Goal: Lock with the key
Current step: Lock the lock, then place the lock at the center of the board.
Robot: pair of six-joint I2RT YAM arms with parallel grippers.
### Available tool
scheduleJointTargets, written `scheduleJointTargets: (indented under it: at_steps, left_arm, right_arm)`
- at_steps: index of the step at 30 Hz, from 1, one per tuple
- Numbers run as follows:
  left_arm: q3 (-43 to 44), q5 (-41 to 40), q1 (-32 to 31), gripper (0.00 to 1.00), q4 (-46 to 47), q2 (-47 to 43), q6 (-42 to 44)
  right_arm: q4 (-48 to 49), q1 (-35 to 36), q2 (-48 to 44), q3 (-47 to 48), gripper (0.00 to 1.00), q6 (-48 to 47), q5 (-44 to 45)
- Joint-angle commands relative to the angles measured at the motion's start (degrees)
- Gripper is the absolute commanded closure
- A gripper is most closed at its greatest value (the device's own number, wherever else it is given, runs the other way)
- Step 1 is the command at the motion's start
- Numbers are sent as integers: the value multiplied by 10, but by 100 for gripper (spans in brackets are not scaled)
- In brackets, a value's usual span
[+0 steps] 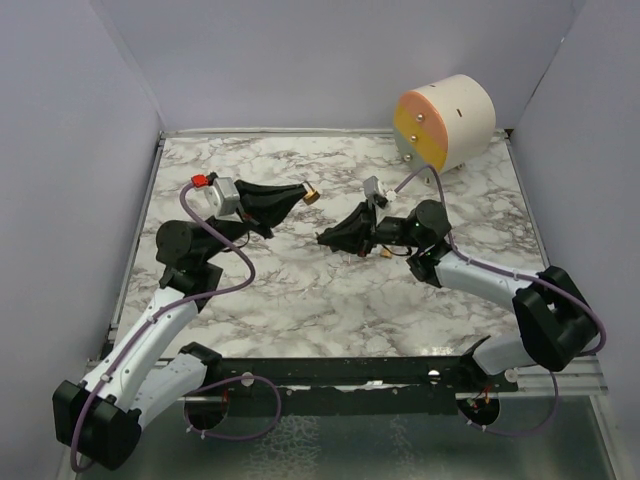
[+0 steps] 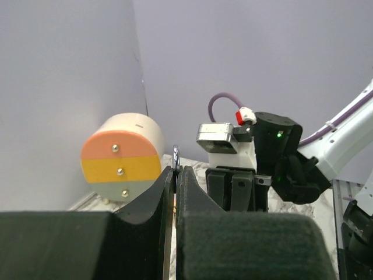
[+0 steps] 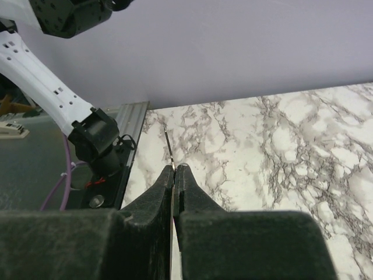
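Observation:
My left gripper hovers over the middle of the marble table, pointing right. It is shut on a small brass lock, of which only a thin dark edge pokes past the fingertips in the left wrist view. My right gripper points left, a short way in front of the left one and a little lower. It is shut on the key, a thin metal blade seen edge-on that sticks out beyond the tips. The two grippers face each other with a gap between them.
A cream cylinder lies at the back right, its face striped pink, orange and grey with three brass studs. A small brass piece shows under my right wrist. Grey walls close in the table's sides and back.

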Motion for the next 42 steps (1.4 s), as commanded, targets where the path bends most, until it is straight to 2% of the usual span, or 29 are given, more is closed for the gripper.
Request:
scheduleJointTargets:
  at_steps: [1,5,8,14,19,25,33,42]
  left_arm:
    - [-2,-63,1,100,-79,-4,43]
    - [-29,-151,1,100,-194,-2,59]
    - [-50,-163,0,100,-227,28,43]
    - [-115,-196,9,100,-224,90,7]
    - [-189,-162,51,100,-143,136,-44]
    - [-223,-145,84,100,-101,178,-51]
    - [-230,-114,115,100,-9,296,-70]
    - [-215,-139,120,100,-9,367,-89]
  right_arm:
    - [-94,6,-41,0,99,-72,88]
    - [-132,7,-82,-17,99,-105,215]
    - [-141,8,-90,-22,99,-110,281]
    - [-169,28,-73,-11,99,-124,369]
    - [-193,66,-48,8,99,-161,431]
    - [-197,82,3,30,99,-154,449]
    - [-218,102,64,65,99,-151,454]
    - [-227,104,124,85,99,-132,438]
